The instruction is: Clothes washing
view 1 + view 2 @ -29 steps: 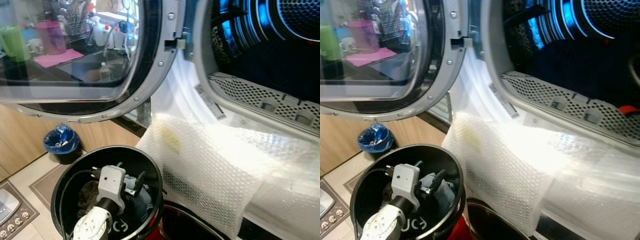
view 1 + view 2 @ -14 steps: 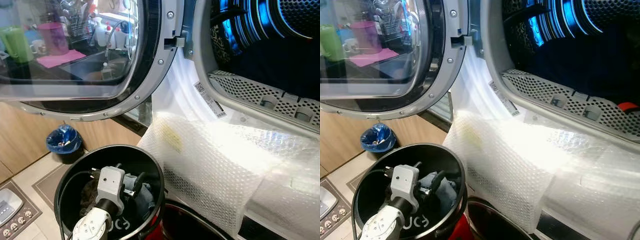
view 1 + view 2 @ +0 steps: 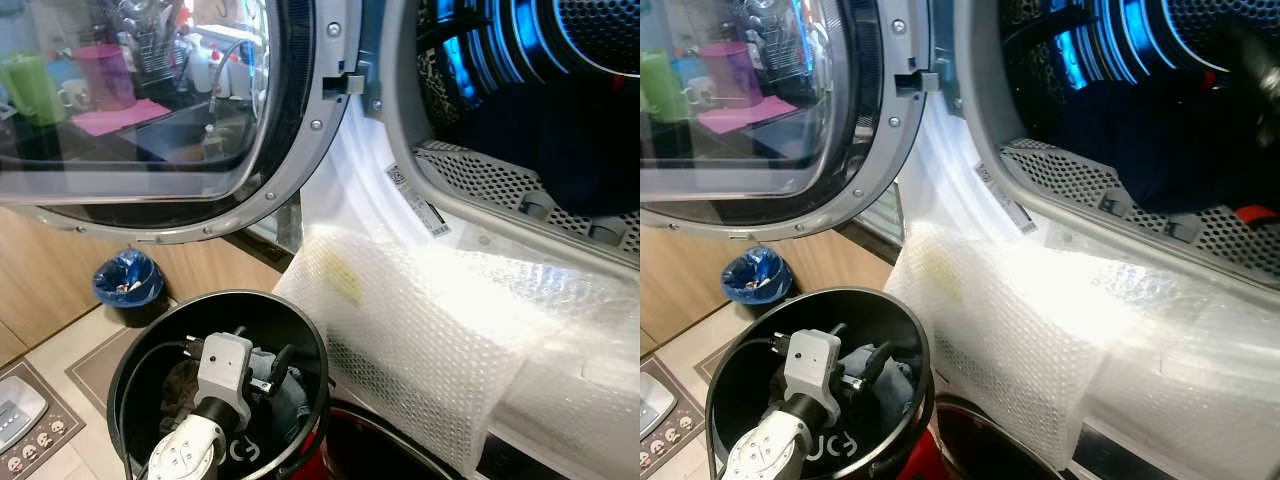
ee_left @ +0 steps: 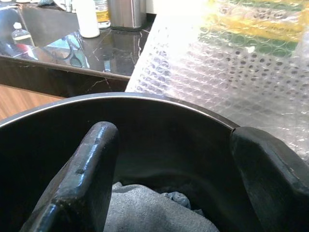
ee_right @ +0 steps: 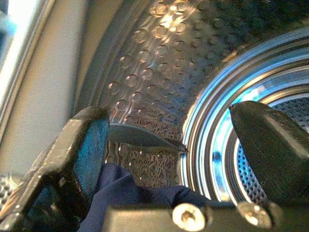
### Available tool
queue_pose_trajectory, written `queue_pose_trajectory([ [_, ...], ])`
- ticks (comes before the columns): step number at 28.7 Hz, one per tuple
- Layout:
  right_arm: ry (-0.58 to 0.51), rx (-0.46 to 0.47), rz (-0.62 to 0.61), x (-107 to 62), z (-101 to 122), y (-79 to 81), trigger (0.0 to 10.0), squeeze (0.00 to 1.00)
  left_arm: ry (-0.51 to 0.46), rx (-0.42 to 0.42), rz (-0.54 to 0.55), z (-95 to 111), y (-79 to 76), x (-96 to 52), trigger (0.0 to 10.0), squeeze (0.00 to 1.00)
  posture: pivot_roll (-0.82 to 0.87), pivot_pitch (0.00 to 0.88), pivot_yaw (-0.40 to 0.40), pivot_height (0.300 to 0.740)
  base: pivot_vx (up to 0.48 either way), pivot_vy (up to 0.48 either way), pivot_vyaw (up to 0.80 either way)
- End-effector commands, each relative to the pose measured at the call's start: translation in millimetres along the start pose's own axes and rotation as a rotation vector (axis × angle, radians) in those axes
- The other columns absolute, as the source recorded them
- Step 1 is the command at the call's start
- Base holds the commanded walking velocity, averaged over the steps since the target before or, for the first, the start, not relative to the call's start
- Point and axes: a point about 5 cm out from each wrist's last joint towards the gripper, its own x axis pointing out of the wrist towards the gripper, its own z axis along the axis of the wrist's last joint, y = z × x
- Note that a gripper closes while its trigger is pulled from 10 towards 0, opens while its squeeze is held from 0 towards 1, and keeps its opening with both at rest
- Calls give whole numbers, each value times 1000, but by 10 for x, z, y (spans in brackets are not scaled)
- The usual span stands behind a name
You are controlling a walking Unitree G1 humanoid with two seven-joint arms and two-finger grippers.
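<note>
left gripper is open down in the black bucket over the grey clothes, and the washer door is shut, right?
Not quite: the washer door is swung open, as the left eye view shows, with the drum exposed. The rest holds: the left gripper is open in the black bucket over the grey clothes.

white arm, black fingers

the left arm (image 3: 185,455) is white with small dark holes, ending in a pale grey boxy wrist block (image 3: 224,368). a black cable (image 3: 150,358) loops beside it. the left gripper (image 4: 169,179) has two thick matte black fingers. the right gripper (image 5: 169,159) shows two silver screws (image 5: 185,211) on its base.
</note>
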Motion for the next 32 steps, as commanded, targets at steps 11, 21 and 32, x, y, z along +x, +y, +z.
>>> queue_pose_trajectory([
  [11, -259, 367, 192, -269, 71, 252, 10000, 0, 4, 6, 3, -23, 17, -4, 10000, 0, -83, 67, 19, 740, 0, 0, 0],
  [21, -345, 816, 464, -288, -76, 1155, 10000, 0, -14, 20, 40, 9, 83, -2, 10000, 0, -73, 75, 22, 740, 0, 0, 0],
  [32, -94, 1221, 828, -661, -260, 2196, 10000, 0, -29, 20, 47, 22, 91, 27, 10000, 0, -80, 72, 17, 740, 0, 0, 0],
])
